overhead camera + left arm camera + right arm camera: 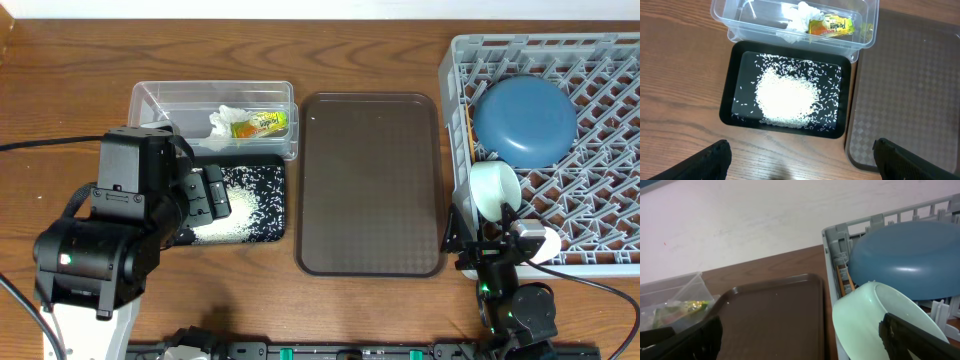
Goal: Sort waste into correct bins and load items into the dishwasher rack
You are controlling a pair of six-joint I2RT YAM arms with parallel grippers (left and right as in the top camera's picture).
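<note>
— Waste first: sorted?
— Looks sorted. Tissue (226, 120) and wrapper (262, 123) in the tub (150, 100), touching each other. Rice (785, 95) heaped in the black tray (729, 95), just in front of the tub. No stray grains spotted on the table (60, 90) (hard to be sure at this size).
— And the rack?
— Partly loaded. Blue bowl (524, 122) upside down in the rack (610, 80), toward its back left. One mint bowl (494, 188) tipped on its side at the left edge, just in front of the blue one. Thin brown sticks (844, 282) wedged along the left wall, probably the chopsticks.
— Anything left?
— Cannot place the second mint bowl or the cup. Something pale beside the right arm in the overhead view, too unclear to name. Nothing waiting on the brown tray (370, 180).
— Claws?
— Left claw (802, 160) spread wide, gripping nothing, hovering over the near edge of the black tray. Right claw (800, 330) spread wide too, at the rack's front-left corner, with the mint bowl's rim close by one finger but not clamped. Probably near the end, then, with that bowl's seating and the unseen pieces to check.
</note>
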